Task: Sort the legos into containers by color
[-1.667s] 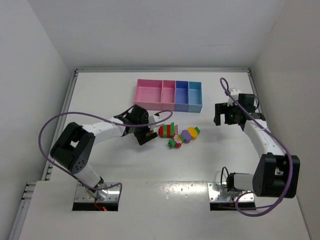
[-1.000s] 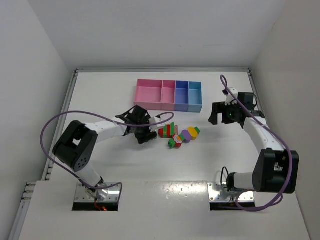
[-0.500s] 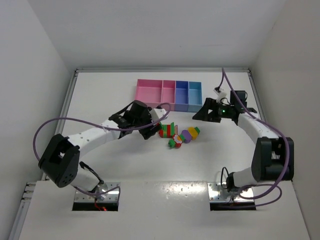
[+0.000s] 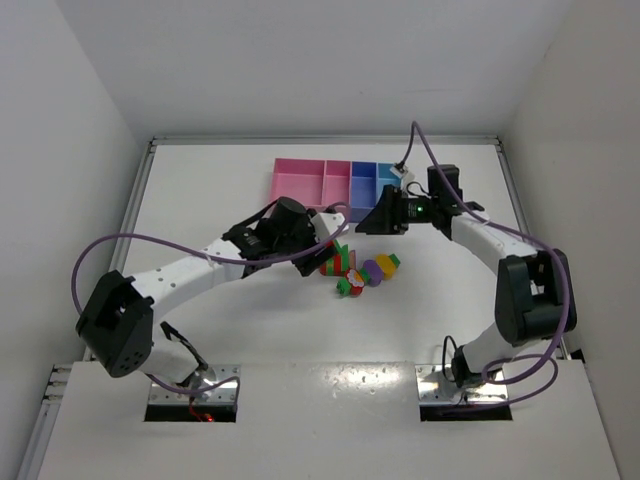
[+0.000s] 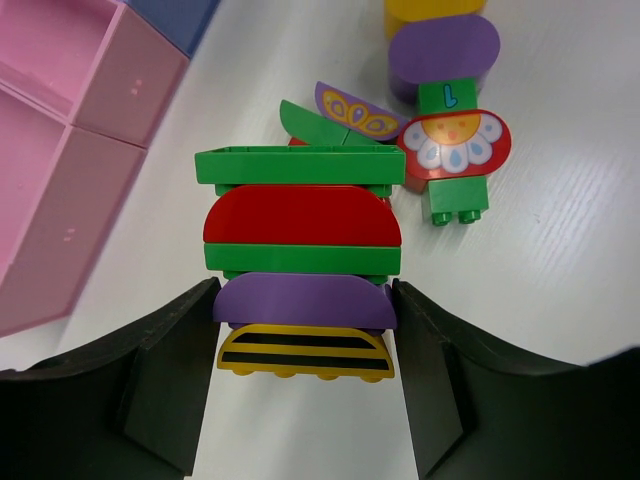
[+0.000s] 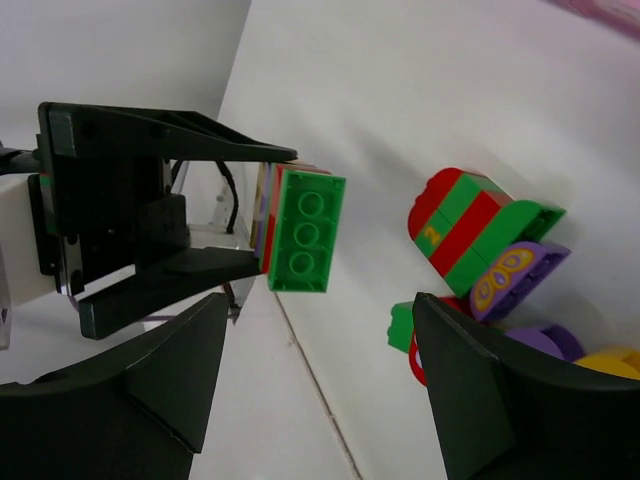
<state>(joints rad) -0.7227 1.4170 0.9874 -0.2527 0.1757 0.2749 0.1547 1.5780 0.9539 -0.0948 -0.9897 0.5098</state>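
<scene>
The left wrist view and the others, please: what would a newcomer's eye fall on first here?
A striped stack of green, red, purple and yellow bricks, pinched in the left gripper, fills the left wrist view. The open right gripper faces it from near the blue end of the containers. A bright heap of loose legos lies just beside the two grippers.

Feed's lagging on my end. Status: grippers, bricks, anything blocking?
Left gripper shut on striped stack. Right gripper open, facing stack's green end, not touching. Other bricks loose on table near bins. Nothing in between.
</scene>
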